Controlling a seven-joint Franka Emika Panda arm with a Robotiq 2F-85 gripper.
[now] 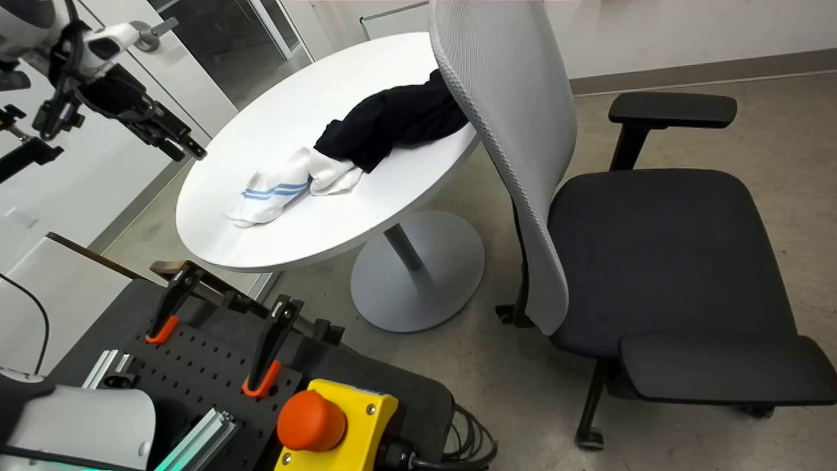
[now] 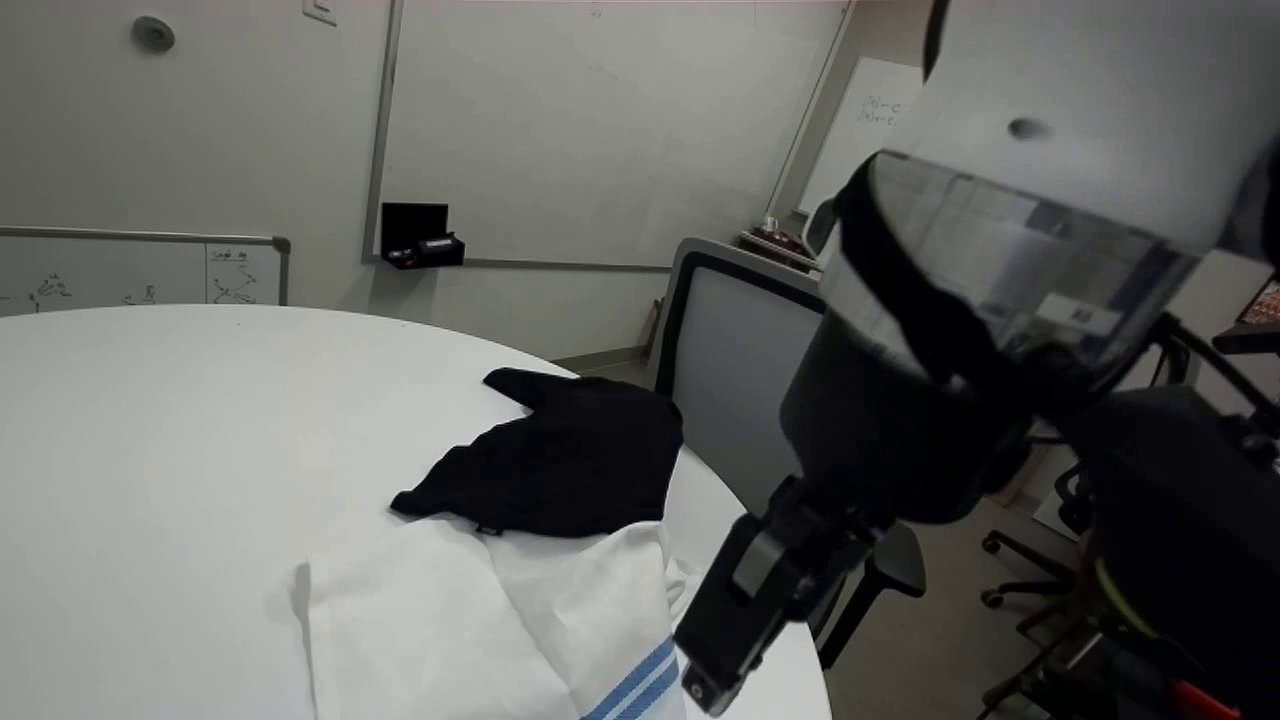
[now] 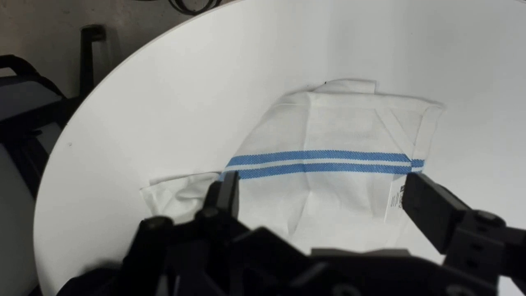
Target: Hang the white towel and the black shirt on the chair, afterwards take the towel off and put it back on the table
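Gripper (image 1: 186,154) hangs upper left in an exterior view, fingers (image 3: 431,209) way apart, empty; white towel (image 1: 271,190) touches black shirt (image 1: 399,121) on the table (image 1: 297,118).

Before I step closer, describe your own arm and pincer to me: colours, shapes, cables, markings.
The arm is white and rounded, with a glossy band showing what looks like a small pale label, unreadable here. Black cables run along it. The pincer is mostly black, with two blocky fingers.
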